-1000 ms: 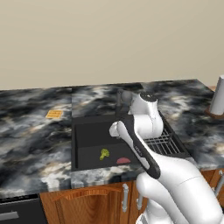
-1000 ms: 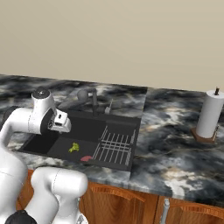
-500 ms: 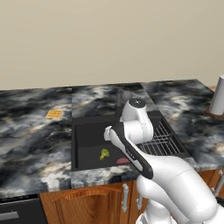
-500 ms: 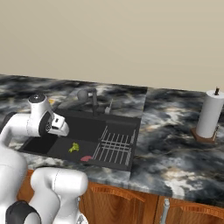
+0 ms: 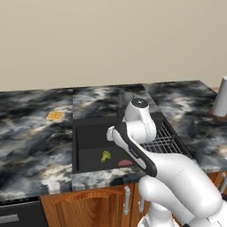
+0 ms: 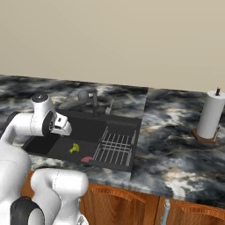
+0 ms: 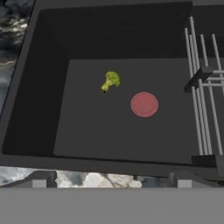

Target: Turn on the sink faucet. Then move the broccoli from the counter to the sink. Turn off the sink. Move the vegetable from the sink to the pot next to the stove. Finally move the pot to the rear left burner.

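The broccoli (image 7: 111, 81) lies on the floor of the sink (image 7: 52, 65) just beside the red drain disc (image 7: 144, 104), while the tool (image 5: 111, 133) hangs above the basin, its opening impossible to tell, nothing visibly held.

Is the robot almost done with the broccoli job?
About halfway. The broccoli already lies on the sink floor beside the red drain disc, and no water shows at the faucet. The gripper hovers over the basin, holding nothing. Lifting the broccoli into the pot and moving the pot remain.
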Controlling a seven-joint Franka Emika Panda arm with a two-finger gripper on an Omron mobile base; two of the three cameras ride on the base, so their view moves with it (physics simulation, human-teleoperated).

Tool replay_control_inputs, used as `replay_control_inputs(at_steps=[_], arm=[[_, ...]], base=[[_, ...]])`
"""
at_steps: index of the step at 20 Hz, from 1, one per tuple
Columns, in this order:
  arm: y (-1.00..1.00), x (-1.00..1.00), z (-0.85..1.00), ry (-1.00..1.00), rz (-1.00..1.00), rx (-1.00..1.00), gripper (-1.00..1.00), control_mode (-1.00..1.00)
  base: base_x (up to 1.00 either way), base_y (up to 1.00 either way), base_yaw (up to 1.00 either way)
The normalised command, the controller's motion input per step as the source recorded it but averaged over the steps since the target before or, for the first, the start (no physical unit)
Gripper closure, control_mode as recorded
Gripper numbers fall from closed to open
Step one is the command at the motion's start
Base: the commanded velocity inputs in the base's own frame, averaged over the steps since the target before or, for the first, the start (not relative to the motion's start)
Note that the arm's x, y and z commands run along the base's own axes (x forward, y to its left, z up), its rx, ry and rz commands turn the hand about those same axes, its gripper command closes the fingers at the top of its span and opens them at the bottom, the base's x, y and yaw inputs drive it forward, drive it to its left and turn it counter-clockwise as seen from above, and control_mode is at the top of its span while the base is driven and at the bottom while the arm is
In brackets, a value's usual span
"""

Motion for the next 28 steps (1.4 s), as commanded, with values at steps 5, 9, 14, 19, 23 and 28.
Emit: replay_control_inputs(at_steps=[5, 9, 14, 19, 23, 28], arm=[[0.00, 0.22, 0.00, 0.00, -0.01, 0.00, -1.00, -1.00], [0.00, 0.05, 0.00, 0.00, 0.00, 0.00, -1.00, -1.00], [0.00, 0.01, 0.00, 0.00, 0.00, 0.00, -1.00, -1.00], [0.00, 0.00, -0.02, 0.01, 0.00, 0.00, -1.00, -1.00], [0.01, 0.05, -0.19, 0.01, 0.00, 0.00, -1.00, -1.00], [0.04, 0.03, -0.29, 0.01, 0.00, -0.05, -1.00, -1.00]], base=[[0.00, 0.00, 0.00], [0.00, 0.00, 0.00], [0.00, 0.00, 0.00], [0.00, 0.00, 0.00], [0.00, 0.00, 0.00], [0.00, 0.00, 0.00]])
